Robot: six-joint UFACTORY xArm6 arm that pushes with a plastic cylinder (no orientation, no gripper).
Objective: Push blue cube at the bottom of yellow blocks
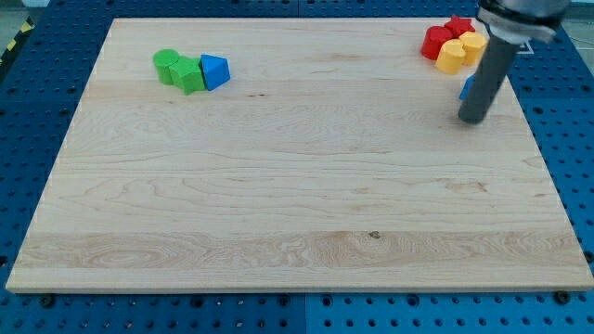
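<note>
Now you see my tip [471,120] resting on the bench [297,204] near its 2 o'clock corner. The blue cube [466,89] is mostly hidden behind the rod, touching it, only a sliver showing at the rod's 9 o'clock side. The yellow blocks [461,50] lie at 12 o'clock from the cube, close but apart from it, and the red blocks [440,39] touch them. Far away, toward 10 o'clock on the bench, a blue block [214,70] leans against two green blocks [179,70]. No pincer exists on this arm, so its state you cannot tell.
</note>
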